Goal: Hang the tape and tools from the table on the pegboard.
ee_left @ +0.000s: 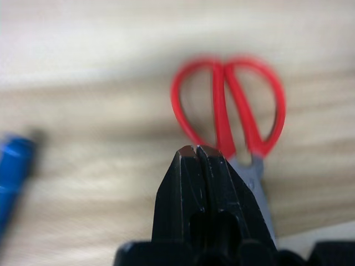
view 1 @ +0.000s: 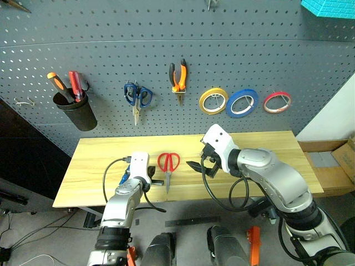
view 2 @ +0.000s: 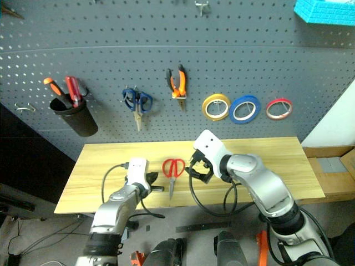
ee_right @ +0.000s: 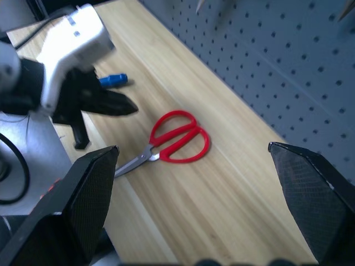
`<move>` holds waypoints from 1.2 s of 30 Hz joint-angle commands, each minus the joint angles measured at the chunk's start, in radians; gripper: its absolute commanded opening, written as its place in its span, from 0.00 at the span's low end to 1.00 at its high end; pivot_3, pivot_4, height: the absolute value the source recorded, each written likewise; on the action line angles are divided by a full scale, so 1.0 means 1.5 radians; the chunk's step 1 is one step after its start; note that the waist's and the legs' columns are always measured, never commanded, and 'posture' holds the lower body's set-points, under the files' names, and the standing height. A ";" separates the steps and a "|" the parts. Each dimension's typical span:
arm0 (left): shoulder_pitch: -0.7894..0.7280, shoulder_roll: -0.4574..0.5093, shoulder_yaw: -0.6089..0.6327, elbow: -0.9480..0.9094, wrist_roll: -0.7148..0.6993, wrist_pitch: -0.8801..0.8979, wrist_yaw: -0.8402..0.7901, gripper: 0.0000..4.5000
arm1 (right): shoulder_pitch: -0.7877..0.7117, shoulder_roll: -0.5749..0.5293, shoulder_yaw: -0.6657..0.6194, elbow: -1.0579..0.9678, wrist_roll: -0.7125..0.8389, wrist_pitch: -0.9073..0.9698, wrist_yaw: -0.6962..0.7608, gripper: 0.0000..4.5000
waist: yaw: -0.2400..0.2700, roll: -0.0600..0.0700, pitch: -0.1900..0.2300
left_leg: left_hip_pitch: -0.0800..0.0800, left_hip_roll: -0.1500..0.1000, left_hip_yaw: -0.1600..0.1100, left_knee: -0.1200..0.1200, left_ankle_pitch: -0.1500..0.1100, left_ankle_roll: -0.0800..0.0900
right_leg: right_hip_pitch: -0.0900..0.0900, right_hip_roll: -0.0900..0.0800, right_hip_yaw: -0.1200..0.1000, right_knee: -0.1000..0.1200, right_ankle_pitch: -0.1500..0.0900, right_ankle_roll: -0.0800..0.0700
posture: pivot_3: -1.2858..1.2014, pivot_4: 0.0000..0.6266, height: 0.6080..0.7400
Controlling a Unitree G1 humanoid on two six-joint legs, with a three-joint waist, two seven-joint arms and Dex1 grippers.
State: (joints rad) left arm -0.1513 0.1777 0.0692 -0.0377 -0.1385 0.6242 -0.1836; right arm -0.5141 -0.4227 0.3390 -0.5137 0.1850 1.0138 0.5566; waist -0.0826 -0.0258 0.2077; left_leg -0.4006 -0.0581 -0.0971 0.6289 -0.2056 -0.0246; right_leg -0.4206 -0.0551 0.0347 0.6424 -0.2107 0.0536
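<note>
Along the table's (view 1: 260,145) near edge, left to right: blue screwdriver (ee_right: 112,80) beside the left gripper (ee_right: 125,105), fingers pressed together on nothing, tips just short of the red scissors (view 1: 168,165) lying flat, blades toward the edge. Bare wood behind them up to the pegboard (view 1: 166,44). Right gripper (view 1: 198,165) splayed wide, empty, above and right of the scissors. Pliers (view 1: 177,77) and blue tape (view 1: 242,102) on hooks

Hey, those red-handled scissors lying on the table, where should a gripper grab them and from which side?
Probably at the neck where the two red loops meet the blades, coming straight down from above. The red-handled scissors lie flat and closed on the table, loops toward the pegboard, blades toward the near edge, so fingers can straddle that narrow neck.
</note>
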 commanded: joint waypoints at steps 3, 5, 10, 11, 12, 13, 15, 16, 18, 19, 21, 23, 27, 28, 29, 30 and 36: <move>0.020 0.009 0.010 -0.086 -0.018 0.087 0.004 0.01 | 0.009 -0.014 -0.015 -0.028 0.029 -0.030 0.027 1.00 | 0.000 0.000 0.000 | 0.000 0.000 0.000 0.000 0.000 0.000 | 0.000 0.000 0.000 0.000 0.000 0.000 | 0.47 0.28 1.00; 0.014 0.009 0.007 -0.109 -0.032 0.128 -0.006 0.09 | 0.007 -0.014 -0.019 -0.025 0.038 -0.023 0.029 1.00 | 0.000 0.000 0.000 | 0.000 0.000 0.000 0.000 0.000 0.000 | 0.000 0.000 0.000 0.000 0.000 0.000 | 0.47 0.28 1.00; -0.034 -0.008 -0.004 -0.115 -0.046 0.208 0.001 0.43 | 0.007 -0.037 -0.022 -0.025 0.060 -0.010 0.050 1.00 | 0.001 -0.001 0.001 | 0.000 0.000 -0.001 0.000 0.000 0.000 | 0.000 0.000 -0.001 0.000 0.000 0.000 | 0.47 0.28 1.00; -0.046 -0.016 -0.003 -0.108 -0.048 0.224 0.008 0.51 | 0.009 -0.045 -0.021 -0.026 0.066 -0.011 0.057 1.00 | 0.001 -0.001 0.001 | 0.000 0.000 -0.001 0.000 0.000 0.000 | 0.000 0.000 -0.001 0.000 0.000 0.000 | 0.47 0.28 1.00; -0.057 -0.028 0.000 -0.097 -0.051 0.232 0.014 0.57 | 0.012 -0.053 -0.020 -0.028 0.069 -0.013 0.063 1.00 | 0.002 -0.002 0.001 | 0.000 0.000 0.000 0.000 0.000 0.000 | 0.000 0.000 -0.001 0.000 0.000 0.000 | 0.47 0.28 1.00; -0.066 -0.042 0.006 -0.087 -0.054 0.241 0.024 0.65 | 0.015 -0.060 -0.019 -0.028 0.072 -0.015 0.067 1.00 | 0.001 -0.002 0.001 | 0.000 0.000 -0.001 0.000 0.000 0.000 | 0.000 0.000 -0.001 0.000 0.000 0.000 | 0.47 0.28 1.00; -0.085 -0.056 -0.001 -0.060 -0.038 0.263 0.048 0.79 | 0.019 -0.070 -0.016 -0.029 0.075 -0.017 0.071 1.00 | 0.002 -0.002 0.001 | 0.000 0.000 0.000 0.000 0.000 0.000 | 0.000 0.000 -0.001 0.000 0.000 0.000 | 0.47 0.27 1.00; -0.095 -0.060 -0.010 -0.044 -0.027 0.282 0.060 0.86 | 0.021 -0.075 -0.015 -0.030 0.077 -0.018 0.074 1.00 | 0.001 -0.002 0.001 | 0.000 0.000 0.000 0.000 0.000 0.000 | 0.000 0.000 -0.001 0.000 0.000 0.000 | 0.47 0.27 1.00; -0.114 -0.072 -0.021 -0.017 -0.018 0.309 0.077 0.99 | 0.026 -0.084 -0.011 -0.039 0.085 -0.020 0.081 1.00 | 0.000 -0.002 0.001 | 0.000 0.000 0.000 0.000 0.000 0.000 | 0.000 0.000 -0.001 0.000 0.000 0.001 | 0.47 0.27 1.00; -0.122 -0.076 -0.029 -0.006 -0.016 0.315 0.080 0.99 | 0.029 -0.088 -0.010 -0.045 0.090 -0.019 0.085 1.00 | 0.000 -0.002 0.001 | 0.000 0.000 0.000 0.000 0.000 0.000 | 0.000 0.000 -0.001 0.000 0.000 0.001 | 0.46 0.27 1.00; -0.137 -0.095 -0.021 0.014 -0.016 0.329 0.096 0.99 | 0.035 -0.096 -0.005 -0.055 0.095 -0.017 0.091 1.00 | 0.000 -0.003 0.001 | -0.001 0.000 0.000 0.000 0.000 0.000 | 0.000 0.000 -0.001 0.000 0.000 0.001 | 0.46 0.27 1.00; -0.148 -0.109 -0.003 0.038 -0.014 0.337 0.114 0.99 | 0.042 -0.103 0.000 -0.061 0.096 -0.014 0.094 1.00 | 0.000 -0.003 0.002 | -0.001 0.000 0.000 0.000 0.000 0.000 | 0.000 0.000 -0.001 0.000 0.000 0.001 | 0.46 0.28 1.00; -0.164 -0.135 0.029 0.083 -0.015 0.346 0.142 0.99 | 0.046 -0.105 -0.001 -0.063 0.097 -0.002 0.083 1.00 | -0.001 -0.003 0.002 | 0.000 0.000 0.000 0.000 0.000 0.000 | 0.000 0.000 0.000 0.000 0.000 0.001 | 0.45 0.28 1.00; -0.169 -0.143 0.041 0.094 -0.015 0.349 0.153 0.99 | 0.046 -0.103 -0.002 -0.063 0.098 0.003 0.080 1.00 | -0.001 -0.003 0.002 | 0.000 0.000 0.001 0.000 0.000 0.000 | 0.000 0.000 0.000 0.000 0.000 0.001 | 0.45 0.29 1.00; -0.173 -0.149 0.053 0.103 -0.015 0.352 0.163 0.99 | 0.045 -0.101 -0.004 -0.064 0.100 0.007 0.077 1.00 | -0.001 -0.003 0.002 | 0.000 0.000 0.001 0.000 0.000 0.000 | 0.000 0.000 0.000 0.000 0.000 0.001 | 0.45 0.29 1.00; -0.177 -0.155 0.066 0.112 -0.015 0.355 0.172 0.99 | 0.045 -0.099 -0.004 -0.064 0.101 0.010 0.075 1.00 | -0.001 -0.003 0.002 | 0.000 0.000 0.000 0.000 0.000 0.000 | 0.000 0.000 0.000 0.000 0.000 0.001 | 0.45 0.29 1.00; -0.214 -0.151 0.087 0.181 -0.013 0.322 0.177 0.99 | 0.032 -0.088 -0.001 -0.062 0.107 0.024 0.061 1.00 | -0.001 -0.004 0.002 | 0.000 0.000 0.001 0.000 0.000 0.000 | 0.000 0.000 -0.001 0.000 0.000 0.001 | 0.45 0.30 1.00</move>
State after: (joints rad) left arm -0.4548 -0.0504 0.2051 0.2148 -0.1580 1.1314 0.0900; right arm -0.4464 -0.5625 0.3433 -0.5741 0.3346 1.0462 0.6530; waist -0.0839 -0.0314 0.2109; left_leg -0.4012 -0.0583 -0.0957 0.6293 -0.2059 -0.0244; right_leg -0.4200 -0.0546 0.0340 0.6418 -0.2113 0.0551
